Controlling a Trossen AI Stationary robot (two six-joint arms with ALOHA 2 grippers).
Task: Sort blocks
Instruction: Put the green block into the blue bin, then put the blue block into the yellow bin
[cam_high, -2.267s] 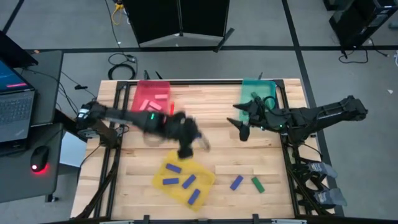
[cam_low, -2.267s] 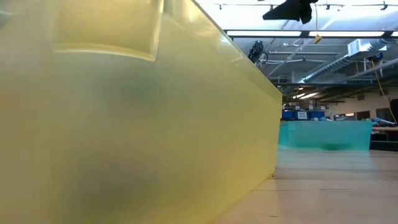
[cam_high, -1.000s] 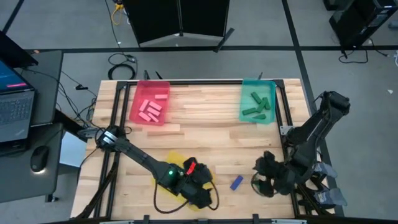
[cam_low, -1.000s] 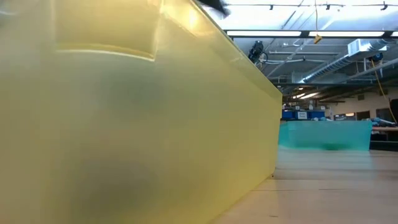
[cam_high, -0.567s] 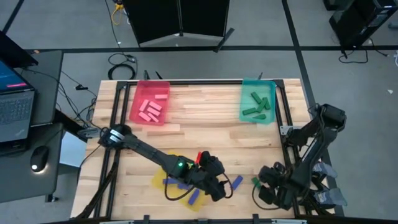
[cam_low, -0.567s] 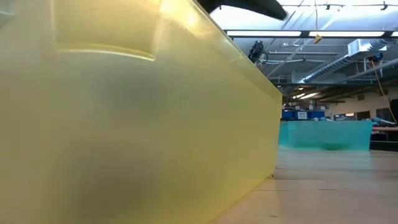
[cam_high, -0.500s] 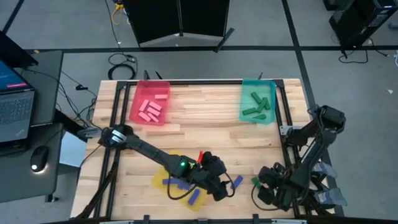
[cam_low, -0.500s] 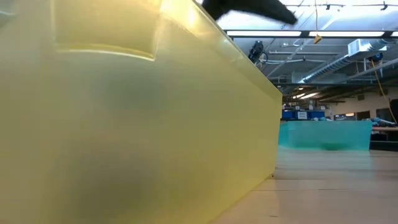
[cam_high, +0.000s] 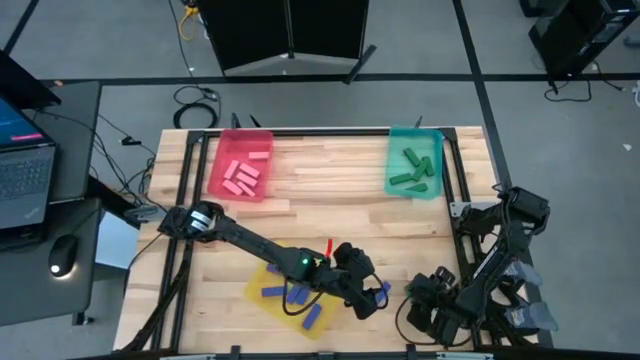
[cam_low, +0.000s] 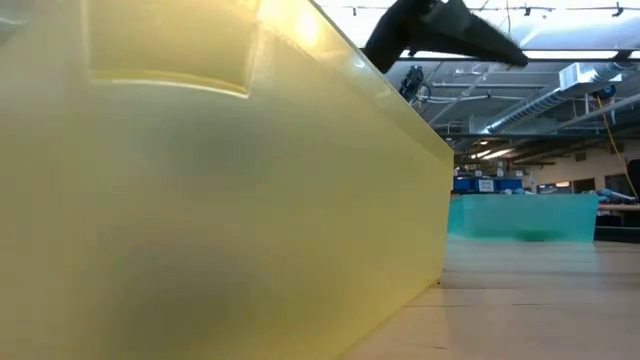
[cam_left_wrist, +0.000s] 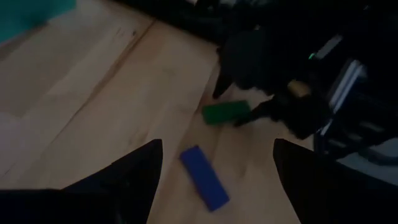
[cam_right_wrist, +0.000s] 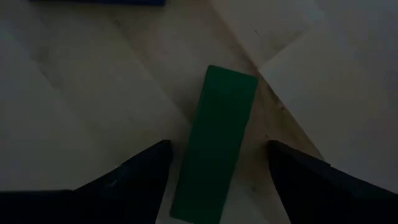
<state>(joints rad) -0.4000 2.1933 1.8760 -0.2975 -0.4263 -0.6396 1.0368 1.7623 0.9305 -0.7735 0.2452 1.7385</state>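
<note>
A loose blue block (cam_left_wrist: 205, 177) lies flat on the wood just right of the yellow tray (cam_high: 262, 282). My left gripper (cam_left_wrist: 217, 144) hangs open above it, also seen in the high view (cam_high: 368, 298). A loose green block (cam_right_wrist: 214, 143) lies flat on the table near the front right. My right gripper (cam_right_wrist: 217, 144) is open, one finger on each side of that block with wood showing between. In the high view the right gripper (cam_high: 425, 305) sits close to the table's near right corner. The left wrist view shows the green block (cam_left_wrist: 225, 112) under the right gripper.
The yellow tray holds several blue blocks (cam_high: 298, 295). A red tray (cam_high: 240, 165) with pink blocks stands at the far left, a teal tray (cam_high: 415, 160) with green blocks at the far right. In the low view the yellow tray's wall (cam_low: 200, 200) fills most of the picture.
My left gripper has gone from over the yellow tray toward the table's right edge and now hangs over the loose blue block. My right gripper has drawn toward the near edge at the green block. Both loose blocks lie where they were.
</note>
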